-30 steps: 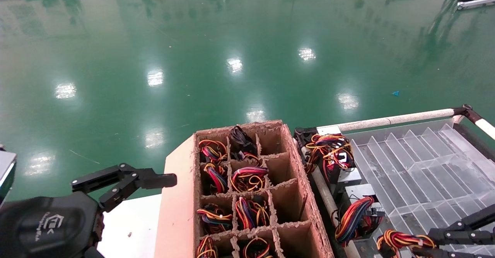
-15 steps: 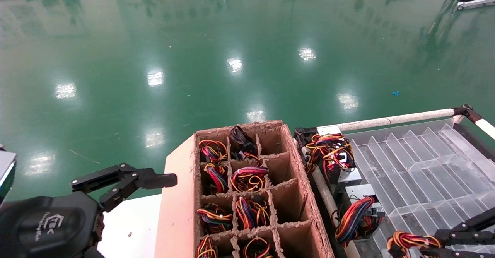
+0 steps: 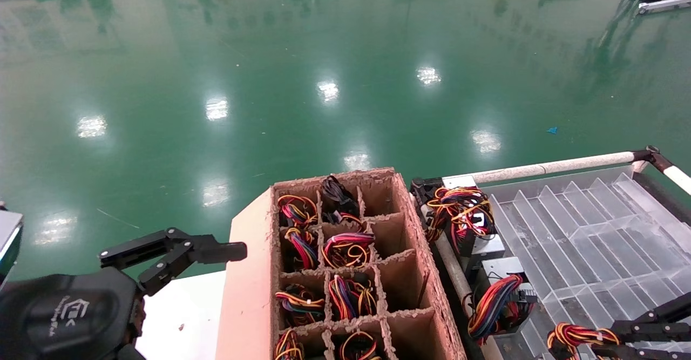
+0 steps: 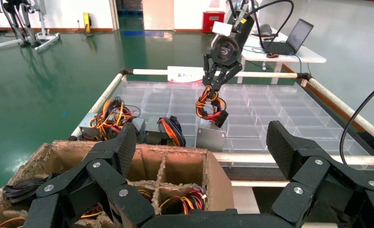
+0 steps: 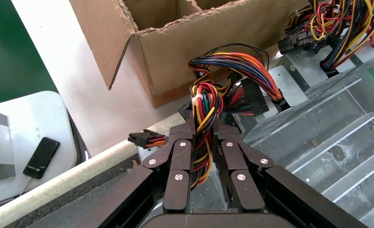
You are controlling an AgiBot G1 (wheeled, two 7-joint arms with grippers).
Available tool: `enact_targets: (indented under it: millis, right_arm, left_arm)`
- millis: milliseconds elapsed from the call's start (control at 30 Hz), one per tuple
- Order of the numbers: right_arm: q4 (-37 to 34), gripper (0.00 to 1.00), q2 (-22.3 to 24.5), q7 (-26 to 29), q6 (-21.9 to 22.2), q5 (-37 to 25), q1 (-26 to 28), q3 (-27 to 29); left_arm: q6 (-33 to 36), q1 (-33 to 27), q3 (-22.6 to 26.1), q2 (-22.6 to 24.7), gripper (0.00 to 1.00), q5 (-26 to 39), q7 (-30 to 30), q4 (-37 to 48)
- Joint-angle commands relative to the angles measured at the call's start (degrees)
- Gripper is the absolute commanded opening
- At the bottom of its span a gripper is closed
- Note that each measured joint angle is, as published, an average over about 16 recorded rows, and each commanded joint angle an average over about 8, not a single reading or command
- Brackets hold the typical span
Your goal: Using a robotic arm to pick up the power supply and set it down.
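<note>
The power supply is a silver-grey box (image 4: 210,137) with a bundle of red, yellow and black wires (image 4: 209,101). My right gripper (image 4: 214,88) is shut on that bundle from above. In the right wrist view the wires (image 5: 204,102) pass between the shut fingers of the right gripper (image 5: 203,129). In the head view the right gripper (image 3: 604,341) and the wires (image 3: 580,335) sit at the bottom right, over the clear tray (image 3: 594,241). I cannot tell whether the box rests on the tray. My left gripper (image 3: 173,251) is parked open at lower left, beside the carton.
A cardboard carton (image 3: 422,252) with divider cells holds several wire bundles. Two other power supplies (image 3: 464,215) (image 3: 502,295) stand along the tray's left edge. A white rail (image 3: 550,165) borders the tray. A phone (image 5: 42,156) lies on a white table.
The right gripper and its wire bundle have shifted a little to the right and lower in the head view. The left arm has not moved.
</note>
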Motion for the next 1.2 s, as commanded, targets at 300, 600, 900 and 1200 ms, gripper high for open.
enact_targets:
  millis: [300,600,900,1200]
  right_arm:
    - [-0.2,1.00,-0.1,-0.2,0.0,0.3,0.1,-0.3]
    - [0.1,1.00,0.0,0.0,0.0,0.1,-0.1,0.1]
    - [3.0,1.00,-1.3,2.1,0.5,0.7,-4.2,5.6]
    - [8.1,1.00,-3.7,5.9,1.3,1.8,-11.4,15.4]
  left_arm:
    - [0.0,0.0,0.0,0.0,1.00,0.0,0.0,0.0]
    - [0.0,0.0,0.0,0.0,1.00,0.0,0.0,0.0]
    - [0.0,0.0,0.0,0.0,1.00,0.0,0.0,0.0]
    - [0.0,0.0,0.0,0.0,1.00,0.0,0.0,0.0]
